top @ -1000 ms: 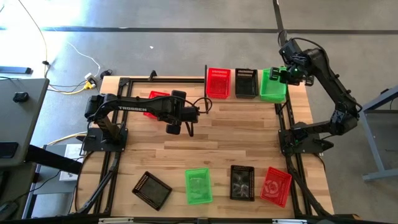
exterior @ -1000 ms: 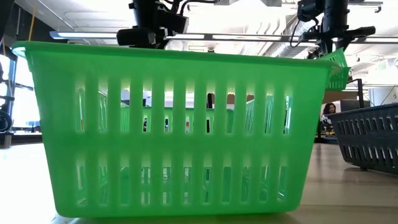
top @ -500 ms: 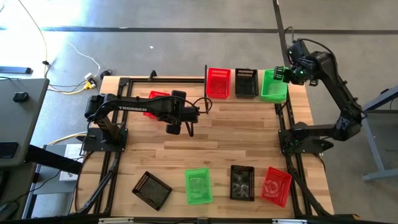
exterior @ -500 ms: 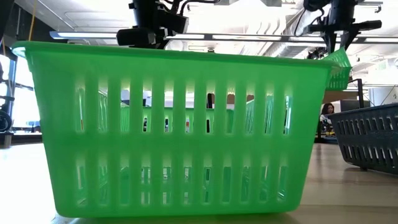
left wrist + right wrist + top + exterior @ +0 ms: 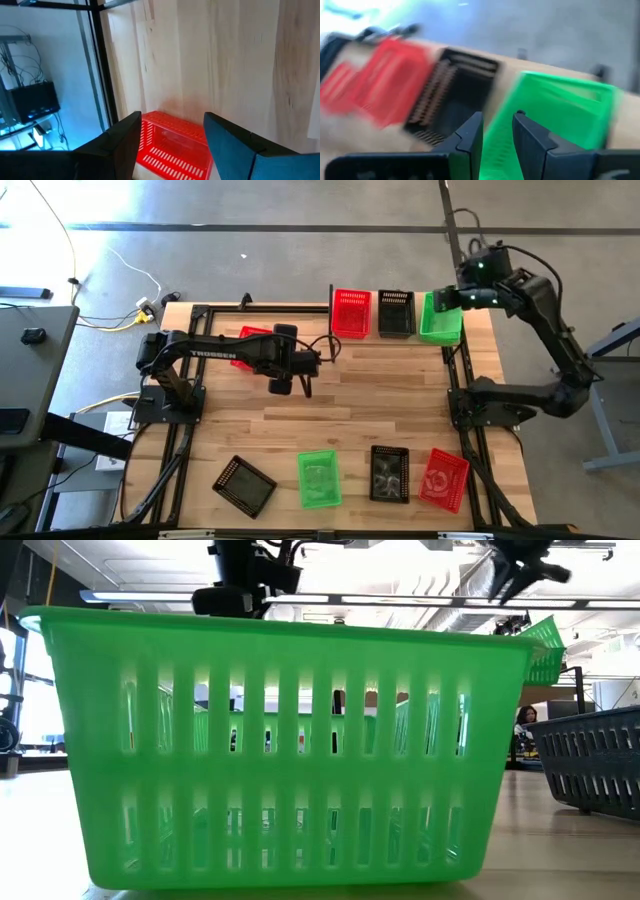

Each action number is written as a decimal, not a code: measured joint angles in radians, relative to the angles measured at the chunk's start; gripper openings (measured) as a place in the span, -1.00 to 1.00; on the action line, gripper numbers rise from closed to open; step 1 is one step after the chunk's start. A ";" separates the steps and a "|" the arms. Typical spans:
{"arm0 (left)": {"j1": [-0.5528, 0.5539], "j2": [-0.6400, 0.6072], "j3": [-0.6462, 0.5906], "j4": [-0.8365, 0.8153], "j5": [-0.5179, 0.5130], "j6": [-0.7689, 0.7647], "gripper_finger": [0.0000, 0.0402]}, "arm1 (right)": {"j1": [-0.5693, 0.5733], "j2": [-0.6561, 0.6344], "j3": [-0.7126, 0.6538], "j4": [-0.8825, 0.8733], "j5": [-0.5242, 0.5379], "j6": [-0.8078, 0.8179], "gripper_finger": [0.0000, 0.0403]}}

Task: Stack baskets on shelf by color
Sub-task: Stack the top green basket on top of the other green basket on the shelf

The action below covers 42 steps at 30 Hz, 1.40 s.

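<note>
The right gripper (image 5: 447,297), fingers parted and empty, hovers above the green basket (image 5: 439,318) on the shelf (image 5: 470,320) beside black and red ones; the left gripper (image 5: 303,380) waits open mid-table. A clean, straight lift away should spare the row.

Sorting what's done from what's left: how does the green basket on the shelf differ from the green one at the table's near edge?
The green basket on the shelf sits raised on the shelf beside a black basket; the near green basket lies on the tabletop. The right gripper is by the shelf one; no gripper is near the other. Both share colour and shape.
</note>
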<state>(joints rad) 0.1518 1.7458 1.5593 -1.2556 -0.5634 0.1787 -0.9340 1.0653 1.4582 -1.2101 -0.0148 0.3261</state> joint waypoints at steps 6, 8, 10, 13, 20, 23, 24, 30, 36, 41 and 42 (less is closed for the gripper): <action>0.030 0.000 0.000 -0.003 0.057 -0.058 0.03 | 0.116 0.015 0.000 -0.025 -0.040 -0.166 -0.54; 0.045 0.000 0.000 -0.005 0.082 -0.077 0.03 | 0.150 0.022 0.000 -0.030 -0.039 -0.209 -0.54; 0.060 0.000 0.000 -0.005 0.101 -0.090 0.03 | 0.178 0.029 0.000 -0.032 -0.039 -0.245 -0.54; 0.086 0.000 0.000 -0.006 0.111 -0.097 0.03 | 0.208 0.036 0.001 -0.058 -0.039 -0.306 -0.54; 0.167 0.000 0.000 -0.004 0.112 -0.090 0.03 | 0.248 0.126 0.111 -0.290 0.024 -0.387 -0.54; 0.205 0.000 0.000 0.002 0.112 -0.096 0.03 | 0.257 0.168 0.158 -0.340 0.039 -0.441 -0.54; 0.217 0.000 0.000 0.003 0.112 -0.098 0.03 | 0.258 0.180 0.168 -0.352 0.039 -0.464 -0.54; 0.273 0.000 0.000 0.003 0.114 -0.124 0.03 | 0.258 0.222 0.174 -0.361 0.038 -0.553 -0.54; 0.288 0.000 0.000 0.003 0.118 -0.137 0.03 | 0.258 0.238 0.174 -0.361 0.033 -0.574 -0.54; 0.287 0.000 0.000 0.003 0.120 -0.147 0.03 | 0.258 0.237 0.128 -0.361 0.028 -0.563 -0.54; 0.287 0.000 0.000 0.003 0.120 -0.149 0.03 | 0.258 0.236 0.114 -0.361 0.025 -0.563 -0.54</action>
<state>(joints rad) 0.4389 1.7458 1.5593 -1.2522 -0.4436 0.0293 -0.6758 1.3010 1.5719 -1.5711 0.0105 -0.2371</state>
